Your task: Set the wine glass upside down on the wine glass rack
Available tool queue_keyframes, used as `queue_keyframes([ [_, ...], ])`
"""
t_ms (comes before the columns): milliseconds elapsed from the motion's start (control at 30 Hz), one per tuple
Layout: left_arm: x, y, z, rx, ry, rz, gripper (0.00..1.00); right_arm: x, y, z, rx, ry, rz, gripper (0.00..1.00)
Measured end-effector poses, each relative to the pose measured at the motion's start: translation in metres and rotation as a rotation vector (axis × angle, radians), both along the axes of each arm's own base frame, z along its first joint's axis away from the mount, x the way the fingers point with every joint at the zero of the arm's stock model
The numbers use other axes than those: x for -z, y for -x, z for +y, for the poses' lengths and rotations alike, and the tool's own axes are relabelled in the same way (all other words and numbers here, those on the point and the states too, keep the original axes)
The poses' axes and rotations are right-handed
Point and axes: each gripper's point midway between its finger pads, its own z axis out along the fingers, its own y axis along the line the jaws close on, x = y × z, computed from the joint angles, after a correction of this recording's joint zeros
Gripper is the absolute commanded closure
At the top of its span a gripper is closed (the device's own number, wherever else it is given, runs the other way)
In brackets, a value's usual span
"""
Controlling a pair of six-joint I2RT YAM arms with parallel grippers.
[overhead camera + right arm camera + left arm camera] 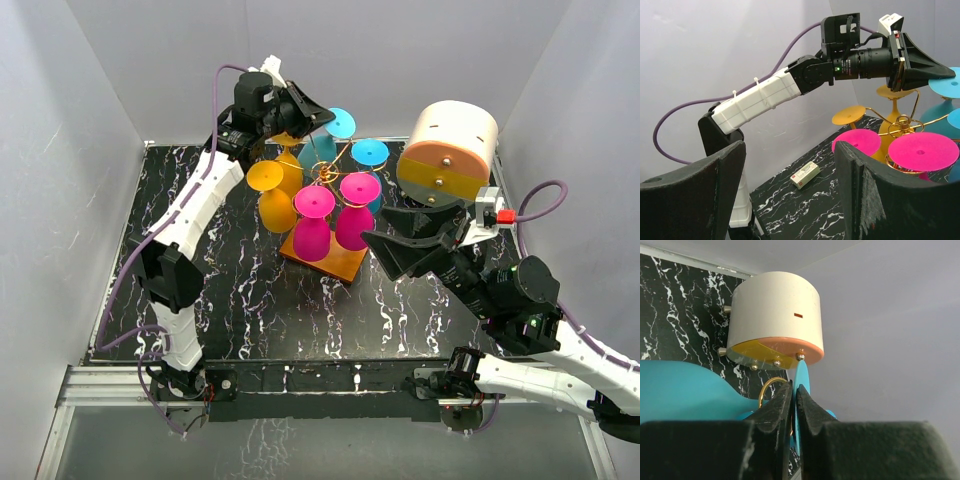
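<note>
The wine glass rack (325, 172) stands mid-counter on its orange-brown base, gold wire arms spreading from the post; it carries upturned glasses, feet up: two magenta glasses (313, 225) at the front, orange glasses (272, 190) on the left, and a blue one (370, 152) at the back right. The cyan wine glass (340, 122) is at the rack's far side, bowl down; the left end effector (795, 390) is clamped on the thin rim of its foot, fingers together, with a gold loop just beside them. Whether this glass rests on a wire arm cannot be told. A cream drum (450, 150) with an orange and yellow face stands at the far right; its contents do not show.

The right end effector (790, 200) hangs with its jaws wide apart, holding nothing, near the rack's right side. The counter (250, 310) lies bare in front and to the left; the back wall is close behind the left arm.

A small white box (805, 175) shows only from the right wrist; the cyan bowl is cut off in the left wrist view.
</note>
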Motion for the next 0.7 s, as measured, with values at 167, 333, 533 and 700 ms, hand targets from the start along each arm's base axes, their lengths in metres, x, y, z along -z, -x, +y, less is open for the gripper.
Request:
queue_keyframes([
  [167,0.001,0.003,0.008,-0.029,-0.027,0.01,0.9,0.002,0.0,0.001,-0.001,0.001,0.004,0.3],
  [333,-0.007,0.01,0.018,-0.058,-0.051,-0.004,0.89,0.002,0.0,0.001,-0.003,-0.001,0.006,0.3],
  [533,-0.006,0.014,0.025,-0.076,-0.088,-0.003,0.89,0.002,0.0,0.001,-0.005,-0.002,0.01,0.3],
  [700,0.005,0.013,0.03,-0.095,-0.13,0.019,0.9,0.002,0.0,0.001,-0.007,-0.006,0.013,0.3],
])
